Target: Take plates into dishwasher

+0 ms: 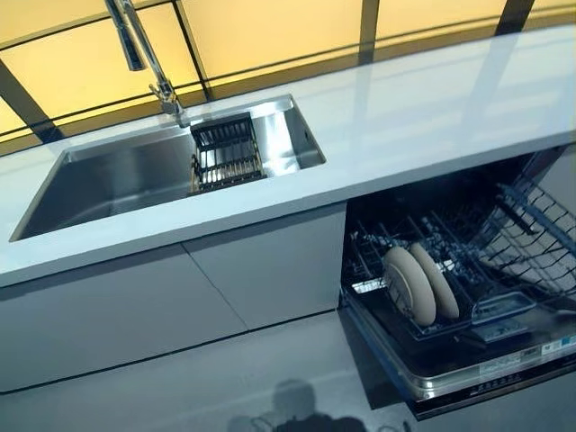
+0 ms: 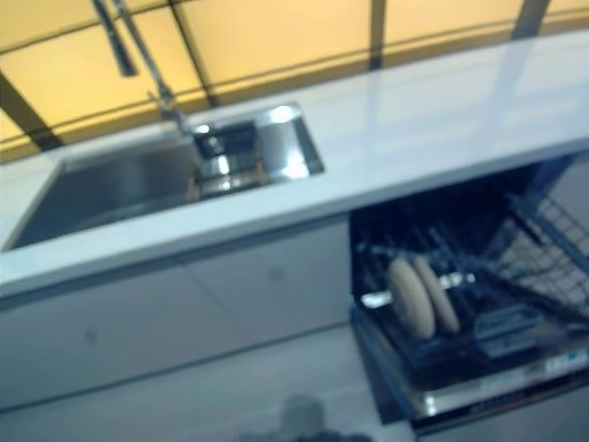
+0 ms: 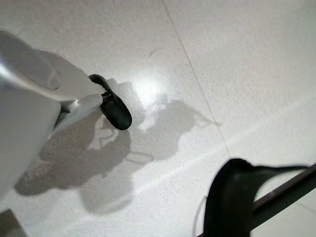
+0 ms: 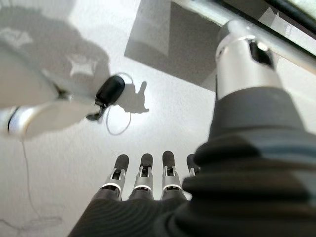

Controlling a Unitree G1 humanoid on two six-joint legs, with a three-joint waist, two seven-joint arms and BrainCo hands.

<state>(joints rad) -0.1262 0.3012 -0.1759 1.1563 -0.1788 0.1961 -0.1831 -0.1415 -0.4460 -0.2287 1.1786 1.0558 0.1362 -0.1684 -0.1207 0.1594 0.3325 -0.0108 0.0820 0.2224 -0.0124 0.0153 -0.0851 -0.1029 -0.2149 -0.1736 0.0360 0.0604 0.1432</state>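
Note:
Two beige plates (image 1: 409, 286) (image 2: 410, 298) stand upright side by side in the lower rack (image 1: 490, 310) of the open dishwasher (image 1: 486, 364), under the counter at the right. Neither hand shows in the eye views. In the right wrist view my right hand (image 4: 143, 170) hangs over the bare floor with its fingers straight and nothing in it. The left wrist view looks down at the floor too; only a dark blurred part of my left hand (image 3: 231, 200) shows at its edge. No plate is in either hand.
A white counter (image 1: 405, 117) runs across the scene. A steel sink (image 1: 117, 180) at the left holds a dark wire basket (image 1: 227, 153) under a tall faucet (image 1: 144, 54). The upper dishwasher rack (image 1: 535, 225) juts out at the far right. Grey cabinet fronts (image 1: 180, 297) stand below the sink.

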